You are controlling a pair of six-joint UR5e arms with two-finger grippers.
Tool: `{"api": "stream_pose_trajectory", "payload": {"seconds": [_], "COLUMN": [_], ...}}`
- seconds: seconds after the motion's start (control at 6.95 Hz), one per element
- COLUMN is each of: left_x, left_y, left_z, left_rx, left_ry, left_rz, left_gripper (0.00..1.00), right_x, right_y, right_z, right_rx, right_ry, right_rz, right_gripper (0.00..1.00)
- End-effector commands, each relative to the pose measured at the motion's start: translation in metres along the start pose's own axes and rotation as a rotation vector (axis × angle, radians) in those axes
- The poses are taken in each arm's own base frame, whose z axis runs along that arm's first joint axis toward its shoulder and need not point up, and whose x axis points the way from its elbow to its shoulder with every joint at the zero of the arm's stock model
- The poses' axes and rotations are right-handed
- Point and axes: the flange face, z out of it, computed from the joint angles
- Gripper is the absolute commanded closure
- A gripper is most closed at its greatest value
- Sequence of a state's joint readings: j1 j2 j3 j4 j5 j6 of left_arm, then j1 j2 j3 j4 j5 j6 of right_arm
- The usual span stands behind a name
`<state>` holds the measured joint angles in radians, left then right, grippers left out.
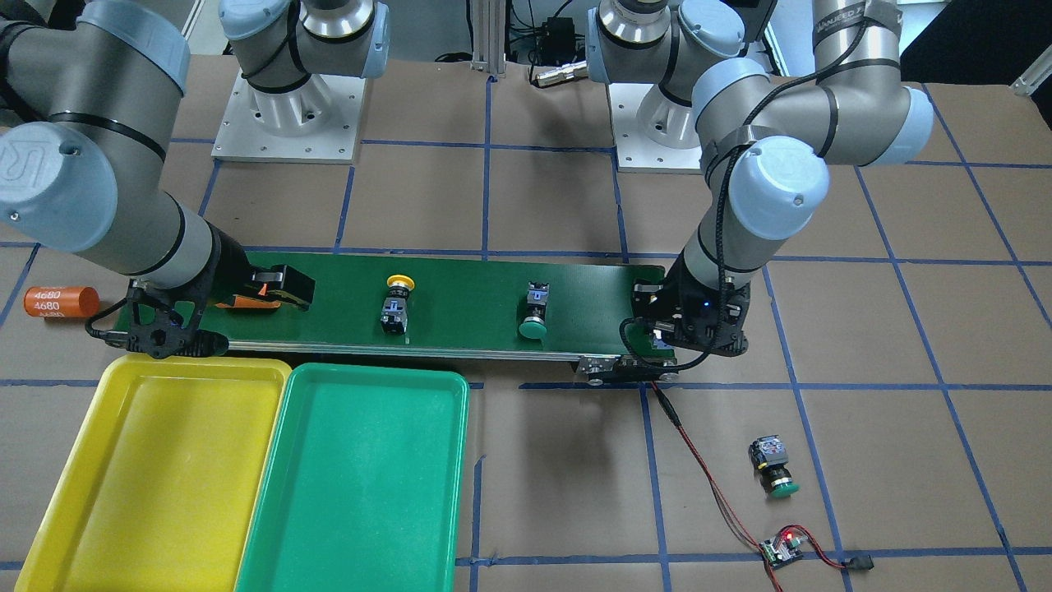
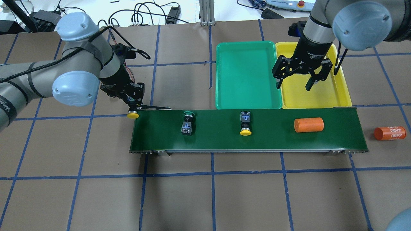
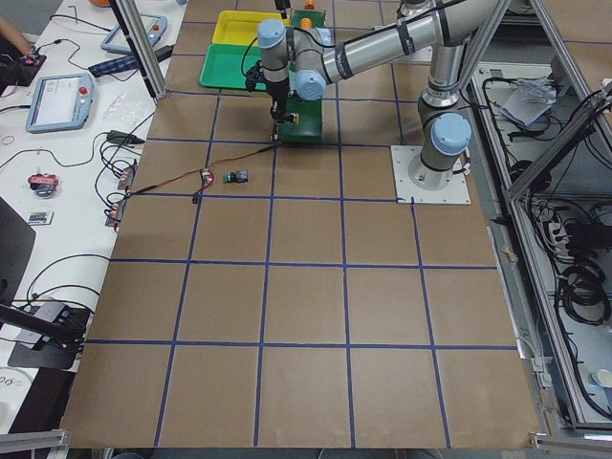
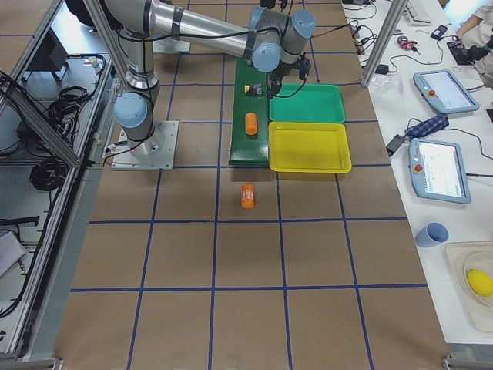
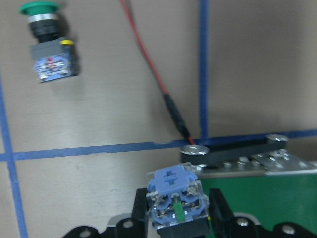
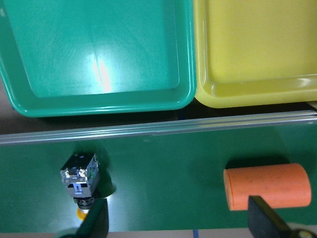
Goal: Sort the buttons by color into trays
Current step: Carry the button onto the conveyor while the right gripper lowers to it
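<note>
At the nine o'clock end of the conveyor belt (image 2: 273,138), reading the overhead view with twelve o'clock away from the robot, the left tool (image 5: 177,215) is closed on the held button (image 2: 132,115), a finger pressed to each side of its body. This one has a round yellow cap. The wrist view shows the blue terminal block at its back end.

Two more lie on the belt. The belt green button (image 2: 188,123) is left of centre with its cap toward twelve o'clock. The belt yellow button (image 2: 245,123) is near the middle with its cap toward six o'clock. Both have black-grey bodies ending in blue.

The loose green button (image 1: 774,469) lies on its side on the surface, off the belt and near a small circuit board (image 1: 781,549).

The right tool (image 2: 293,86) hangs raised, spread wide with nothing in it, near where the yellow tray (image 2: 334,93) meets the belt. The green tray (image 2: 247,75) touches that tray at its nine o'clock side.

One orange cylinder (image 2: 309,124) rests on the belt at three o'clock of the belt yellow button. A second cylinder (image 2: 389,133), marked 4680, sits on the surface past the belt's three o'clock end.
</note>
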<state>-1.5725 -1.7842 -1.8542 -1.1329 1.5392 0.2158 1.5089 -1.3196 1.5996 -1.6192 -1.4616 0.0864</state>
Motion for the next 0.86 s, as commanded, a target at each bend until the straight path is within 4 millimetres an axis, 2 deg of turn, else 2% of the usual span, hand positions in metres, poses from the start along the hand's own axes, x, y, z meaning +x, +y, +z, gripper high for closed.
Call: {"api": "stream_pose_trajectory", "payload": {"seconds": [0.0,0.14,0.43,0.58,0.72], "left_x": [0.009,0.008,0.009,0.009,0.008], "left_y": [0.005,0.011,0.013,0.012,0.008], "left_z": [0.015,0.023,0.024,0.024,0.016], "left_rx": [-0.012,-0.027,-0.033,-0.031,-0.017], "left_ry": [0.0,0.003,0.005,0.007,-0.001], "left_rz": [0.081,0.081,0.079,0.079,0.079], "left_gripper": [1.0,1.0,1.0,0.11,0.0], "right_x": [-0.012,-0.011,-0.008,-0.007,-0.007], "right_y": [0.003,0.004,0.016,0.017,0.02], "right_z": [0.032,0.039,0.059,0.062,0.071], "right_rx": [0.054,0.049,0.014,0.031,0.014], "right_ry": [0.0,-0.001,0.019,0.012,0.005], "right_rz": [0.071,0.078,0.077,0.075,0.079], "right_gripper": [0.0,0.0,0.0,0.0,0.0]}}
